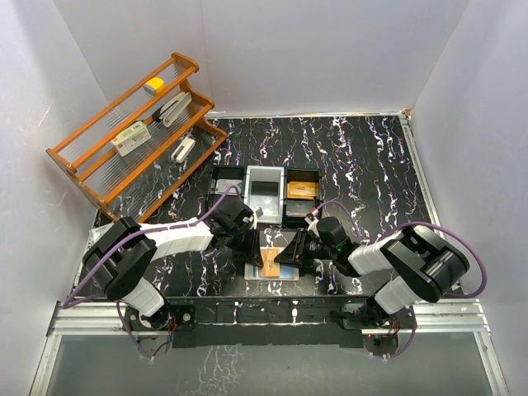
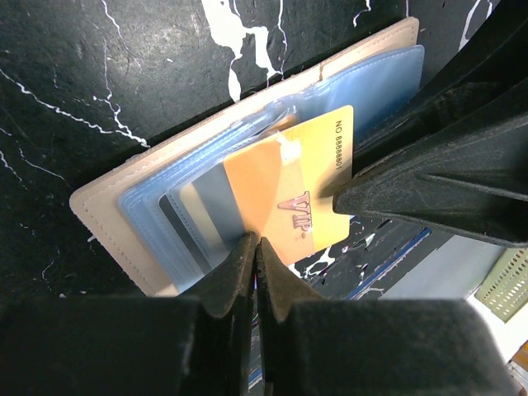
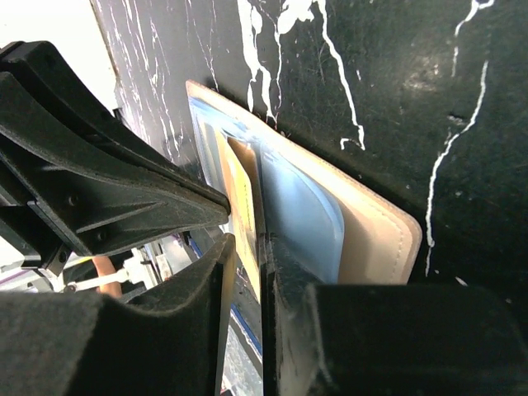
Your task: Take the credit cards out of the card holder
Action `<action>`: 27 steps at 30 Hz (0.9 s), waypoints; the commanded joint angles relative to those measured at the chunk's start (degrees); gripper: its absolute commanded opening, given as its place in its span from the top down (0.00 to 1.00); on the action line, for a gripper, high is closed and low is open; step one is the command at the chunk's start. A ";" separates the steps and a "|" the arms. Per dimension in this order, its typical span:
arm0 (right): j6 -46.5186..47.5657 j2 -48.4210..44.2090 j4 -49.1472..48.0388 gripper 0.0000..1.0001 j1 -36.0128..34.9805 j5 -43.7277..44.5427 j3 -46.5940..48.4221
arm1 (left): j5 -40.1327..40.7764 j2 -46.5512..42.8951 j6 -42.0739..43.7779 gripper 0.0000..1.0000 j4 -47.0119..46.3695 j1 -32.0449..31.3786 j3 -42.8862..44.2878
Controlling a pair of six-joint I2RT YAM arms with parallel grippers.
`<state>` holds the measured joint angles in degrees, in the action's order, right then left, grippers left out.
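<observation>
The beige card holder (image 1: 275, 239) lies open near the table's front, its clear sleeves showing in the left wrist view (image 2: 99, 216). An orange-yellow credit card (image 2: 309, 194) marked VIP sticks halfway out of a sleeve. My left gripper (image 2: 257, 242) is shut on the sleeve's lower edge, over the card's covered part. My right gripper (image 3: 247, 243) is closing on the card's free end (image 3: 241, 194), beside the holder's beige cover (image 3: 375, 239). Its fingers (image 2: 429, 177) press on the card's yellow part. A blue-grey credit card (image 1: 276, 272) is tucked inside a clear sleeve of the holder.
A black-and-grey three-compartment tray (image 1: 266, 177) stands just behind the holder, with orange cards (image 1: 303, 190) in its right compartment. A wooden rack (image 1: 91, 177) with small items stands at the back left. White walls enclose the table.
</observation>
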<state>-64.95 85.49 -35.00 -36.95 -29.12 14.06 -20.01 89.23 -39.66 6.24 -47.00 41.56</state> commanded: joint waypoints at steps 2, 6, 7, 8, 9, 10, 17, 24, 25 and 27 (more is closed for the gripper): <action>3.30 -1.65 -1.94 0.84 -0.39 -2.07 1.73 | 3.86 2.87 1.51 0.99 5.76 -0.63 -2.54; 4.24 -0.78 0.55 0.84 -0.67 -1.06 3.14 | 3.69 2.24 1.06 0.99 5.02 -0.60 -3.09; 4.01 -0.13 0.49 0.85 -0.81 -1.09 3.75 | 3.67 2.18 0.93 0.99 4.79 -0.59 -3.22; 3.94 0.39 0.40 0.85 -1.17 -1.11 4.24 | 3.60 2.18 0.83 0.99 4.75 -0.62 -3.16; 3.95 0.86 0.38 0.87 -1.33 -1.13 4.70 | 3.58 2.20 0.80 0.99 4.82 -0.59 -3.04; 3.91 1.05 0.38 0.89 -1.58 -0.97 4.84 | 3.50 2.24 0.81 0.99 4.96 -0.59 -2.91; 3.23 -2.49 2.61 1.00 -1.72 1.33 2.88 | 4.10 2.46 1.29 0.99 5.99 -0.63 -1.97; 5.17 -8.07 10.60 1.00 -1.58 4.90 2.31 | 4.01 2.46 1.93 1.00 6.28 -0.61 -1.53; 5.30 -8.53 11.35 1.00 -1.58 5.01 2.43 | 4.11 2.52 2.05 1.00 6.43 -0.62 -1.50; 5.57 -9.55 13.30 1.00 -1.57 5.76 2.66 | 4.34 2.54 2.38 0.99 6.81 -0.63 -1.45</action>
<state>-60.80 78.46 -24.69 -38.37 -25.98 16.25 -20.21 89.32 -39.75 6.22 -47.00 41.60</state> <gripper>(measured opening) 0.010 0.012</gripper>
